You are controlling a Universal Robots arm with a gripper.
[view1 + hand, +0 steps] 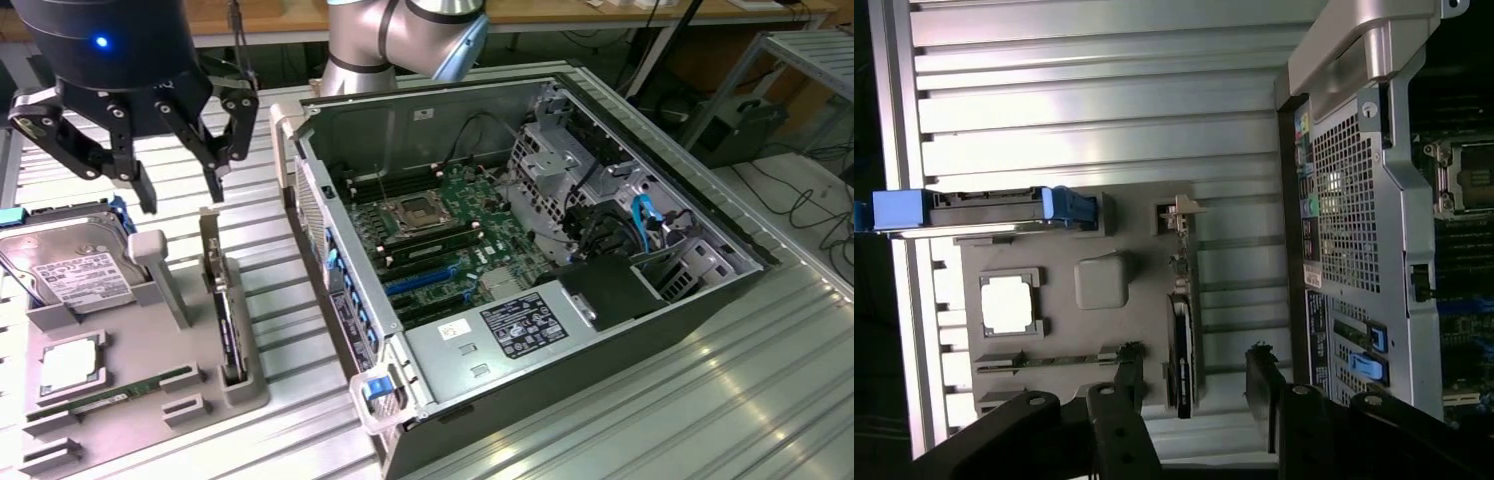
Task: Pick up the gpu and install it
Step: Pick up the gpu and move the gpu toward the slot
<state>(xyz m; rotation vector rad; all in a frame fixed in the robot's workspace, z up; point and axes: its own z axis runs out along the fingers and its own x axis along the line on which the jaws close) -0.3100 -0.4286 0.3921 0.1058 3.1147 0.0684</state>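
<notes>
The tool (180, 195) hangs released above the gpu (227, 320), upright in its tray (160, 350) between hard drive (74, 265) and computer case (641, 350).

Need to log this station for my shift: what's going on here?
The robot arm has its gripper hovering, fingers open, right above the gpu, which stands on edge in the grey tray beside the open computer case. Nothing is held, and the card is not yet in the case.
</notes>
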